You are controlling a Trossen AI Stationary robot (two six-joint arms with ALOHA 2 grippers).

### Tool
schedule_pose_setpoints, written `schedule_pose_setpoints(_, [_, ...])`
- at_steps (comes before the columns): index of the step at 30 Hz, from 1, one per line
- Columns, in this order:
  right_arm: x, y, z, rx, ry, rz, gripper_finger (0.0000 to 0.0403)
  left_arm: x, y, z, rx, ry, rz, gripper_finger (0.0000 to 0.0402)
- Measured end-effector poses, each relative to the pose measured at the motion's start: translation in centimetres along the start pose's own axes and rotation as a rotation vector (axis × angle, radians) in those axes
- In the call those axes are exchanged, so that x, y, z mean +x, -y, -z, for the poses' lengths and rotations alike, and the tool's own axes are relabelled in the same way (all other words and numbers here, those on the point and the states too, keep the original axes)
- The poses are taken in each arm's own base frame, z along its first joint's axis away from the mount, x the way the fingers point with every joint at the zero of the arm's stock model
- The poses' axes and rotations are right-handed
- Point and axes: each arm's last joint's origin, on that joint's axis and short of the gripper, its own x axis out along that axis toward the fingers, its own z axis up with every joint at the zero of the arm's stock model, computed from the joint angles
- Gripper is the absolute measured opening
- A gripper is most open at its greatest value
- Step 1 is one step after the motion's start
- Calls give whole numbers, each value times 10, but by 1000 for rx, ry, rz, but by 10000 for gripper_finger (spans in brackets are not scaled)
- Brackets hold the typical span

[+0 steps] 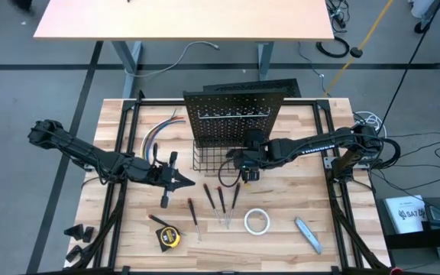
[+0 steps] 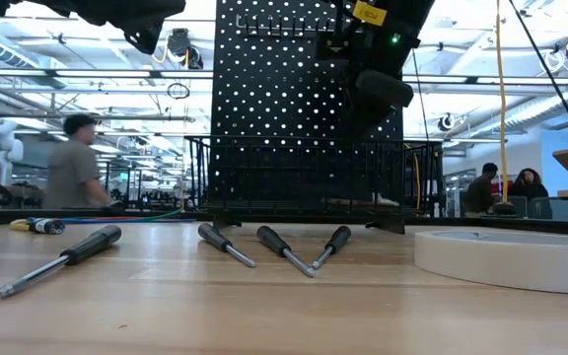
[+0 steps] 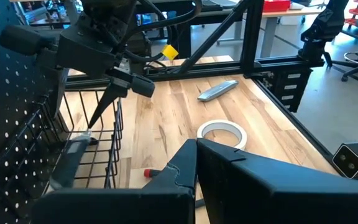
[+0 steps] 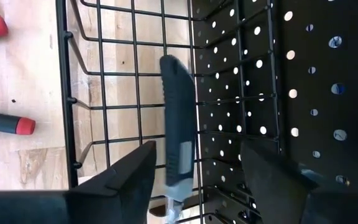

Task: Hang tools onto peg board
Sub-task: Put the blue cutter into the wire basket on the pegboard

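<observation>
The peg board (image 1: pixel 235 113) stands upright at the table's far middle, with a wire basket (image 1: pixel 208 159) along its foot. My right gripper (image 4: pixel 197 149) hangs open over the basket. A dark grey slim tool (image 4: pixel 178 143) lies in the basket between its fingers, apart from both. My left gripper (image 1: pixel 186 182) is shut and holds nothing, left of the basket. On the table lie several screwdrivers (image 1: pixel 221 200), a white tape roll (image 1: pixel 257 221), a tape measure (image 1: pixel 166 238) and a grey-blue utility knife (image 1: pixel 308 233).
A bundle of coloured cables (image 1: pixel 163 131) lies left of the peg board. Black frame rails (image 1: pixel 334 191) run along the table's sides. A pale desk (image 1: pixel 182 19) stands beyond the table. A person (image 2: pixel 72 163) walks in the room behind.
</observation>
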Motion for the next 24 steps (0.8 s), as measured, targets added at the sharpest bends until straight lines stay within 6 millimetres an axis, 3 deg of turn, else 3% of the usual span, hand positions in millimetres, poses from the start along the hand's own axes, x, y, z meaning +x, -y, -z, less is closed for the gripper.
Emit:
schedule_pose_setpoints(4, [-5,-3,-2,-9,1,-5,232,0,1,0,1,-3,3,11])
schedule_pose_setpoints(9, [-28,-4,-12,36,12,-23,226,0,1,0,2,-3,4,11])
schedule_pose_setpoints(15, [-54,-18,-16,176,-23,-252,225,0,1,0,1,-1,3,11])
schedule_pose_setpoints(20, [-69,-44,-2,356,-244,-510,224,0,1,0,1,1,3,11])
schedule_pose_setpoints(24, [-91,-73,16,425,-445,-558,224,0,1,0,2,-2,2,11])
